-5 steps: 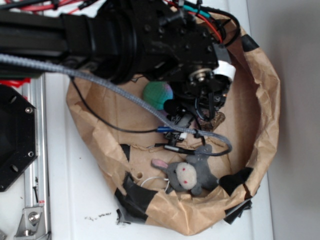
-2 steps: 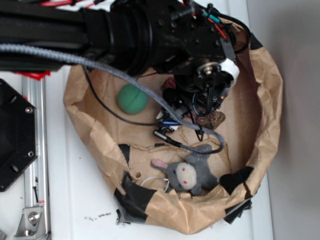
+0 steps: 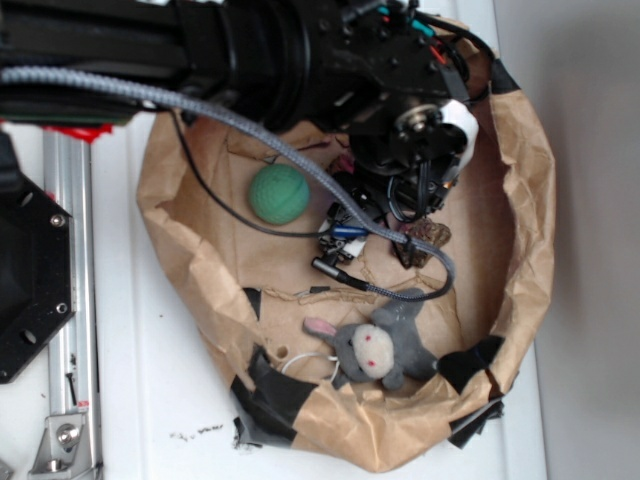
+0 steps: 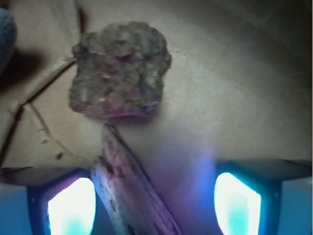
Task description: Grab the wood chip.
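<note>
Your gripper (image 4: 154, 203) stands open just above the brown paper floor, its two lit fingertips (image 4: 72, 208) apart and holding nothing. The wood chip (image 4: 129, 186), a long splinter, lies between them, close to the left fingertip, with a rough bark-like chunk (image 4: 120, 68) just beyond its tip. Also in the paper basin (image 3: 530, 200): green ball (image 3: 279, 193), grey plush toy (image 3: 378, 345).

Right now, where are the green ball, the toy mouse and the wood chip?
green ball (image 3: 279, 193), exterior view, middle of its top.
toy mouse (image 3: 372, 348), exterior view, on its face.
wood chip (image 4: 131, 191), wrist view, middle of the long sliver.
</note>
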You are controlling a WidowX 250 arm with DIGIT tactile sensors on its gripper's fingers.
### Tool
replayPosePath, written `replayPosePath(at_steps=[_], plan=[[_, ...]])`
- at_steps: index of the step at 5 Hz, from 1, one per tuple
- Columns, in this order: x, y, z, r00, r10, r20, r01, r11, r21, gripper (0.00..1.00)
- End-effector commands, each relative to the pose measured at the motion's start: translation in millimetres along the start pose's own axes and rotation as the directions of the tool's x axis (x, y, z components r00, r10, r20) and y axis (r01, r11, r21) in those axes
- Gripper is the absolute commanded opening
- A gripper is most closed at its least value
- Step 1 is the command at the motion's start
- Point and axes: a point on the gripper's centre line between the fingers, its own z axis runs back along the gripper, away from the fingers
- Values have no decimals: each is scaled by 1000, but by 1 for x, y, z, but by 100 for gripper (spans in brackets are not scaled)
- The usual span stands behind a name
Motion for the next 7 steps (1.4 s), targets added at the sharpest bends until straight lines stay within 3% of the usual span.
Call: replayPosePath(at_steps=[1, 3, 4, 5, 6, 7], plan=[[-11, 6, 3, 996, 25, -90, -17, 995, 94, 0], [-8, 5, 22, 994, 90, -62, -87, 995, 52, 0], [-3, -4, 50, 984, 135, -114, -120, 985, 127, 0], [8, -26, 99, 970, 244, -23, -231, 942, 243, 0], [11, -30, 143, 947, 320, -31, -299, 913, 276, 0], [12, -31, 170, 894, 444, -57, -415, 871, 264, 0]])
